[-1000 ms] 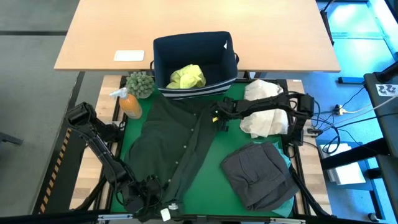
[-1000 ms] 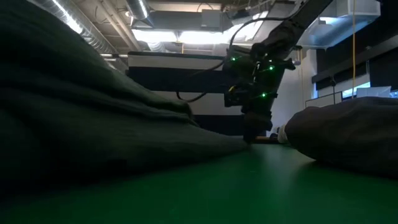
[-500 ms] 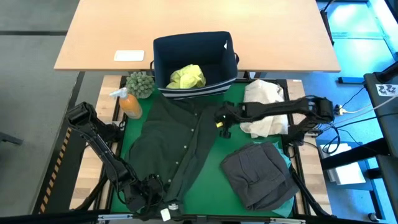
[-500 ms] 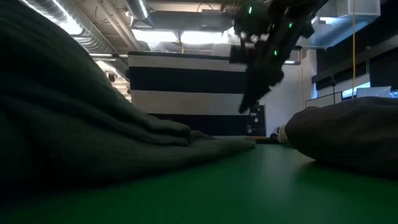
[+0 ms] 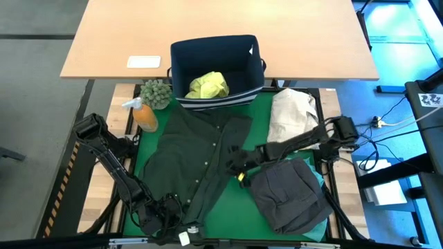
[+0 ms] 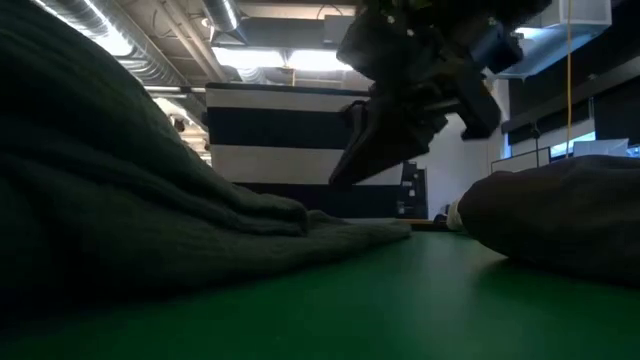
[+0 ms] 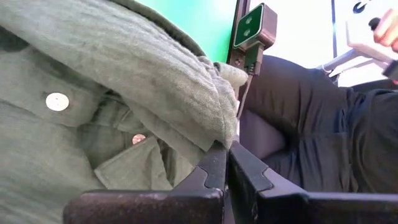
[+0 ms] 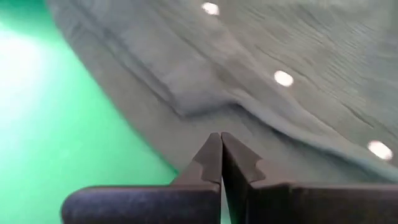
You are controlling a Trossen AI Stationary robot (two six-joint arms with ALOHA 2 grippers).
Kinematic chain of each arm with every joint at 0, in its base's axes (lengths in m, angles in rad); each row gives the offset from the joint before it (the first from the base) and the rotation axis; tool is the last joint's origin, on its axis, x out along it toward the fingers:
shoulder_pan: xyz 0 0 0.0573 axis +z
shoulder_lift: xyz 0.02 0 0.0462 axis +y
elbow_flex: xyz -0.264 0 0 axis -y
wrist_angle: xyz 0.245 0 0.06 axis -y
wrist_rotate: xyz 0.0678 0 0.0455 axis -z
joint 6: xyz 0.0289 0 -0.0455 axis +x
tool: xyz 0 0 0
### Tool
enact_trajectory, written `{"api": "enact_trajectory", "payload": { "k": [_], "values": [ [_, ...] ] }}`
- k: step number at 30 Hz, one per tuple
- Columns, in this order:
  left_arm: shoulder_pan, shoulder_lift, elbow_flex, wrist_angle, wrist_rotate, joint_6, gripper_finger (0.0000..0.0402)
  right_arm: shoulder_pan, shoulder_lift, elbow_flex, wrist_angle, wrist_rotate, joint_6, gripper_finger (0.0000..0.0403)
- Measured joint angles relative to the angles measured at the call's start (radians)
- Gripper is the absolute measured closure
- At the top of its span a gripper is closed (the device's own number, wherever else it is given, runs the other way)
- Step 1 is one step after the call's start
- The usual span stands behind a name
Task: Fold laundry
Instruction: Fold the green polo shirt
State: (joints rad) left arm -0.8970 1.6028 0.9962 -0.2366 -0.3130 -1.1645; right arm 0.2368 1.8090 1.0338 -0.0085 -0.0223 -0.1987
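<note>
With both sets of jaws pressed shut and only the left holding cloth, the right gripper (image 5: 239, 164) hangs above the green mat at bench centre, tips just inside the right edge of the dark olive shirt (image 5: 197, 159). The left gripper (image 5: 168, 213) sits at about 7 o'clock, at the shirt's near hem; its wrist view shows cloth pinched between the closed tips.

Shirt lies spread flat, button placket up. Long axis runs from 12 o'clock, at the navy bin (image 5: 216, 69), down to 6–7 o'clock. From the right jaws the shirt lies toward 9 o'clock, below them and not touching.

Judgement: right arm is nearer the free side edge, so the next fold likely starts there.

Charcoal garment (image 5: 289, 194) at 4 o'clock. Yellow-green shirt (image 5: 208, 85) in bin.
</note>
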Motion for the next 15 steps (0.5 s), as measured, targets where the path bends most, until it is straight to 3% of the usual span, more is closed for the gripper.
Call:
{"api": "enact_trajectory", "payload": {
  "k": [5,10,15],
  "values": [
    [0.003,0.000,0.000,-0.002,-0.007,0.024,0.0401,0.084,0.054,0.001,0.177,0.046,-0.120,0.0402],
    [0.006,0.000,0.000,0.000,-0.007,0.023,0.0401,0.109,0.076,0.000,0.245,0.109,-0.169,0.0399],
    [0.007,0.000,0.000,0.001,-0.007,0.023,0.0401,0.111,0.076,0.001,0.244,0.092,-0.169,0.0342]
  ]
}}
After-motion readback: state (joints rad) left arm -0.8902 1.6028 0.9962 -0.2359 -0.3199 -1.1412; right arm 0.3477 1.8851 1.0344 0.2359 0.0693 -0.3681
